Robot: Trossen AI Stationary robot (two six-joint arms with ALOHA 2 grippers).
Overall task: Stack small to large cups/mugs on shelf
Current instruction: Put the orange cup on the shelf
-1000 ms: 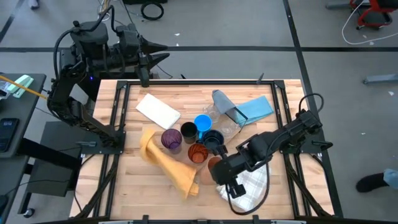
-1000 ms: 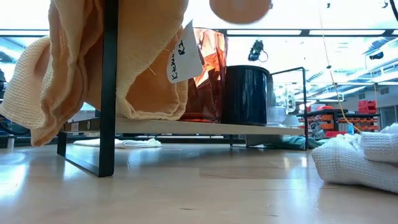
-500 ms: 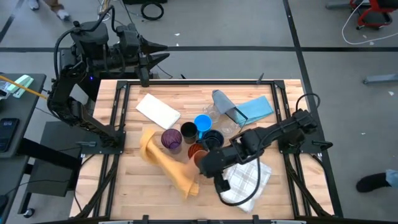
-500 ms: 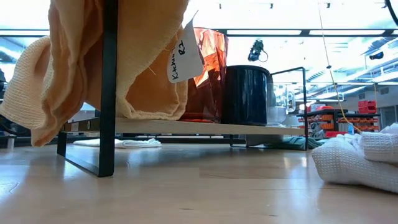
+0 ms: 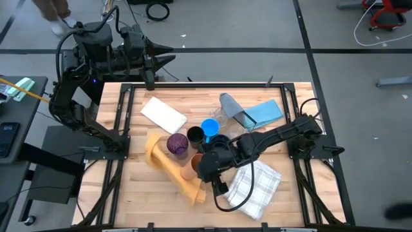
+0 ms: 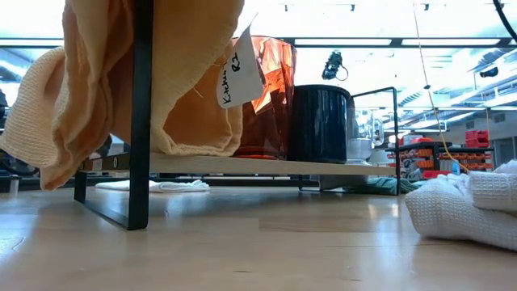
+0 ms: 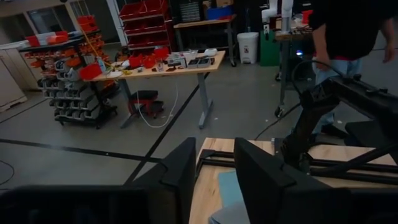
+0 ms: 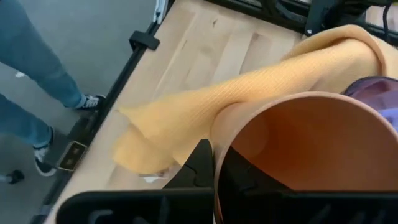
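One cup is in play, the orange cup (image 8: 298, 155), pinched at its rim by the right gripper (image 5: 207, 169), whose fingers are pressed together on the wall; in the high view it hangs tilted, mouth leaning toward the right gripper, over the near middle of the table (image 5: 296, 206), just beside the yellow cloth (image 5: 174, 169); the purple cup (image 5: 177, 143) sits close behind it toward the left arm's side, the black cup (image 5: 195, 136) and blue mug (image 5: 210, 127) just beyond, so the right arm is plainly the nearer one; whether orange nests into purple I'd judge from the mouths, and purple looks the likely target; the left gripper (image 7: 211, 186) waits well back past the far-left corner, fingers parted on nothing; low down, the shelf (image 6: 266, 166) carries a red-tinted cup (image 6: 271, 97) and navy mug (image 6: 321, 123); a person (image 7: 348, 37) stands beyond the table.
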